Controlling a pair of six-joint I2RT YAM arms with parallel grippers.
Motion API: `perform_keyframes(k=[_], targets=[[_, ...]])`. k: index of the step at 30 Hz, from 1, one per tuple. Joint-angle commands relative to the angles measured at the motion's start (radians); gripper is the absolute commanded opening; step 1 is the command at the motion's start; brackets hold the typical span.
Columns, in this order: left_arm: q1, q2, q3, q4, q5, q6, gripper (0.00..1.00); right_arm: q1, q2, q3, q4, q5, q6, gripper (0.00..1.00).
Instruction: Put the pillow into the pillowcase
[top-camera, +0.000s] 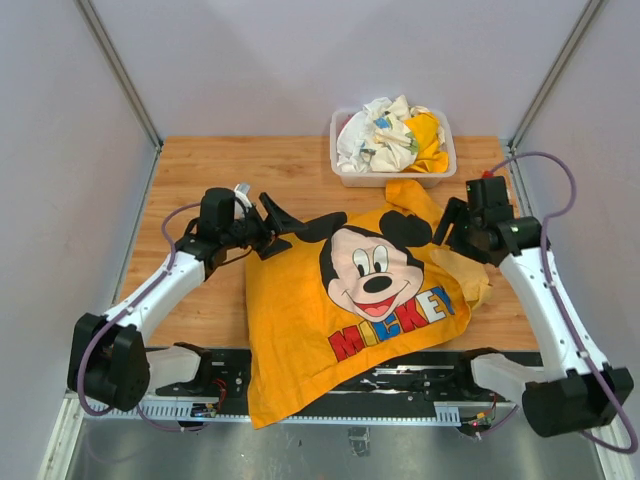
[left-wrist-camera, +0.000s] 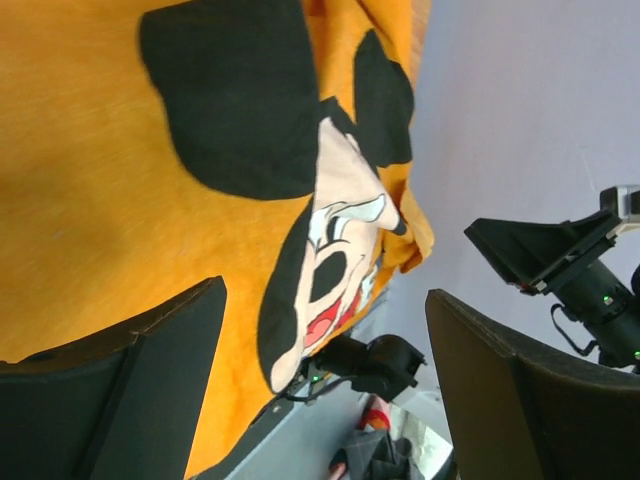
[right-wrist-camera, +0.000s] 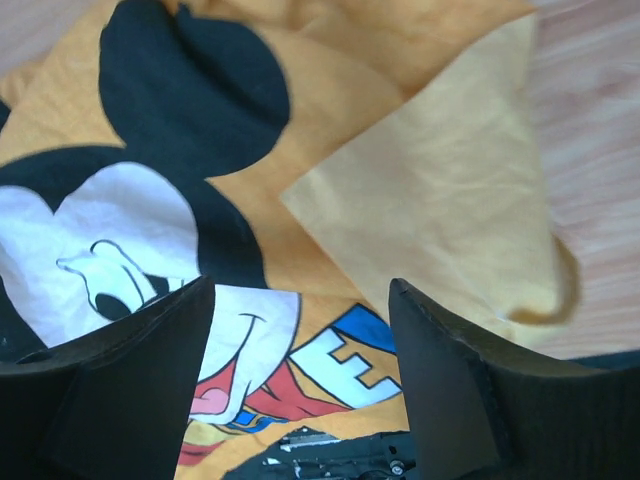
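Top external view, contents as they lie.

Item 1, pillowcase (top-camera: 350, 320): orange-yellow, Mickey face up, spread over the table (top-camera: 220, 170), its near end hanging past the front edge. On the right side a turned-back flap (top-camera: 470, 285) shows the paler inner face.

Item 2, pillow: not seen in any view. Whether it lies under or inside the fabric cannot be told.

Item 3, left gripper (top-camera: 278, 228): well above the case's upper-left edge, fingers spread wide, nothing between them.

Item 4, right gripper (top-camera: 447, 228): above the case's right edge beside the flap, fingers likewise spread wide, holding nothing.

Item 5, bin (top-camera: 345, 175): at the back of the table, holding crumpled cloths (top-camera: 390, 135); well apart from both grippers and no part of the job.

Step in hand, as judged: finding and taking the case's opening. The paler lining at the flap is probably the best clue to where the mouth is.

Handling notes:
- The right gripper should pinch one layer only at the flap; catching both layers would hold the mouth shut.
- The left gripper should pin or lift the opposite hem so the cloth does not slide toward the front edge, where its hanging weight may drag it off.
- The pillow must be located before the mouth is opened.
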Motion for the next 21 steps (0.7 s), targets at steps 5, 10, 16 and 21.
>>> perform_keyframes(k=[5,10,16,21], targets=[[0.015,-0.131,-0.068,-0.272,-0.208,0.065,0.93,0.184,0.221,0.009,0.126,-0.107,-0.144,0.75],[0.018,-0.127,-0.165,-0.272,-0.195,0.056,0.94,0.185,0.306,-0.006,0.153,-0.129,-0.19,0.78],[0.018,-0.082,-0.238,-0.235,-0.189,0.078,0.96,0.187,0.376,-0.057,0.211,-0.194,-0.242,0.8],[0.018,0.009,-0.226,-0.117,-0.179,0.065,0.64,0.228,0.451,-0.09,0.266,-0.195,-0.252,0.69]])
